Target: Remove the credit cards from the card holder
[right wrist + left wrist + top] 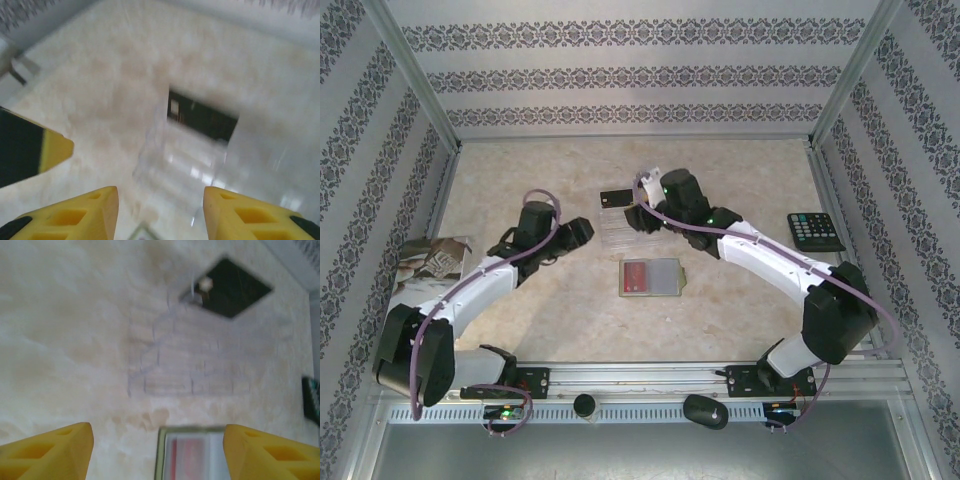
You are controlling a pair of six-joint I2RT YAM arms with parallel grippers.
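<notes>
The olive card holder (665, 277) lies open on the table with a red card (638, 277) in its pale inside. Beyond it lie a see-through plastic rack (618, 233) and a black card (614, 197). My left gripper (582, 232) hovers left of the see-through rack, open and empty. In the left wrist view the gripper (157, 445) hangs over the holder's (165, 455) far edge, with the see-through rack (185, 360) and black card (230, 287) ahead. My right gripper (638, 215) (160, 205) is open above the see-through rack (180, 165), near the black card (202, 120).
A black calculator (815, 231) sits at the right (311, 400). A printed booklet (430, 258) lies at the left by the wall. Patterned walls close in the table on three sides. A left finger (30, 150) shows at the left of the right wrist view.
</notes>
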